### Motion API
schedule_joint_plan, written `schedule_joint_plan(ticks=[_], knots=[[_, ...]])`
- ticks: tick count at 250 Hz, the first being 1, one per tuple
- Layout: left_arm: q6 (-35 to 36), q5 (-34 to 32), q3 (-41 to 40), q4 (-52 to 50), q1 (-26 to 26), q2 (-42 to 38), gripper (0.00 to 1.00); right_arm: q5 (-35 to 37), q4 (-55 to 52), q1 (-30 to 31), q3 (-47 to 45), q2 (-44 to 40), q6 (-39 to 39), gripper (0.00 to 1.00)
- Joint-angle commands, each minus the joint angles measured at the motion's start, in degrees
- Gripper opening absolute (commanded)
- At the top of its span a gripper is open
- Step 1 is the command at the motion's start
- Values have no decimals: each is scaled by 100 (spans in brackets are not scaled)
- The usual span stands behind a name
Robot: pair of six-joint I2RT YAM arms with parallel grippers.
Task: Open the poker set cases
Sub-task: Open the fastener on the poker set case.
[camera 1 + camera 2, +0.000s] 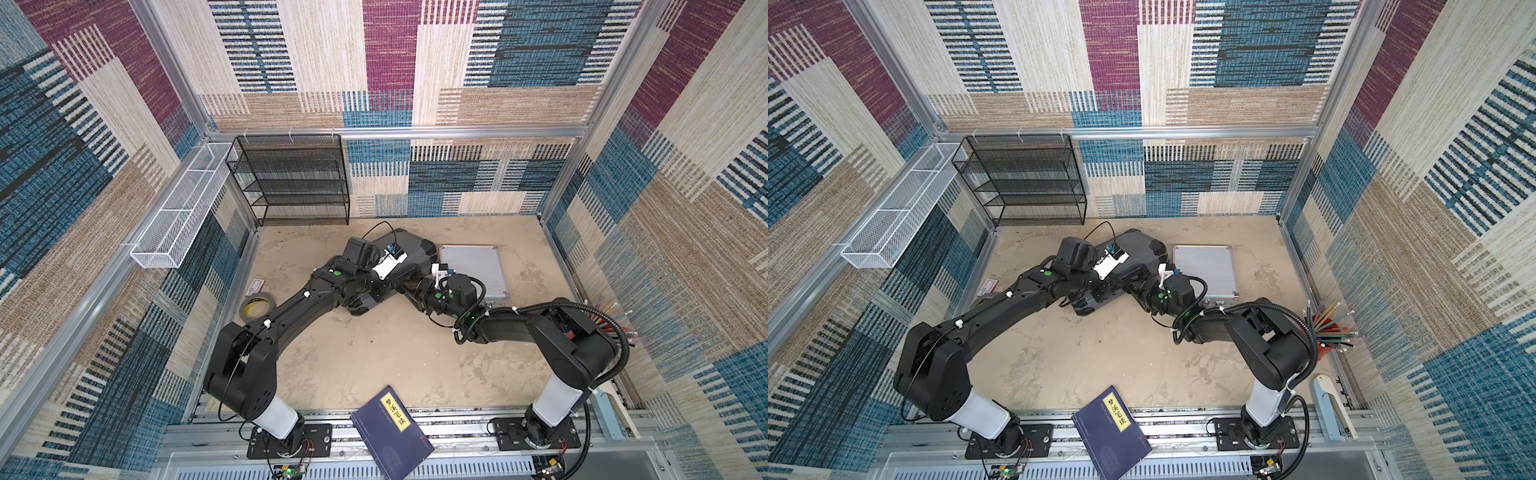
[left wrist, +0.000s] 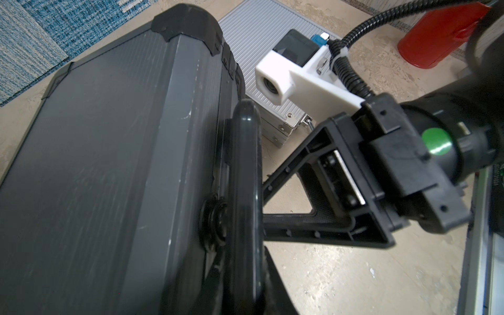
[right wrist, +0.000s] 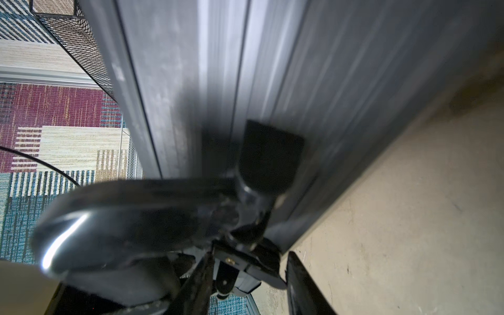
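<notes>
Left hand [image 2: 251, 297] clenched on the dark grey case [image 2: 109, 163] handle [image 2: 245, 163] — right hand [image 2: 266, 206] beside that handle, grip state indeterminate.

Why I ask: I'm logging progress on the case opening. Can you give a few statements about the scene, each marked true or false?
1. The silver case lies flat with its lid shut. True.
2. The dark grey case is open with chips showing. False: it is shut, and no chips show.
3. The blue book lies on the silver case. False: it lies at the front, far from both cases.
4. The black mesh shelf stands against the back wall. True.
5. The right gripper works at the silver case. False: it points at the dark grey case, by its handle.
</notes>
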Motion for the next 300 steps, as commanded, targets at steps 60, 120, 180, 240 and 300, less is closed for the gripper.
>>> schedule_joint_plan(ticks=[60, 120, 180, 240, 300], knots=[[-225, 583, 12, 797, -32, -14, 0, 61, 171, 15, 58, 50, 143, 36], [-220, 594, 9, 789, -23, -19, 0, 132, 113, 16, 59, 26, 174, 28], [-204, 580, 0, 781, -24, -28, 0, 201, 59, 15, 46, -8, 183, 25], [-193, 574, -35, 790, -28, -39, 0, 274, -18, 17, 50, -25, 193, 24], [-194, 578, -43, 794, -48, -28, 0, 512, -318, 16, 11, -284, 81, 22]])
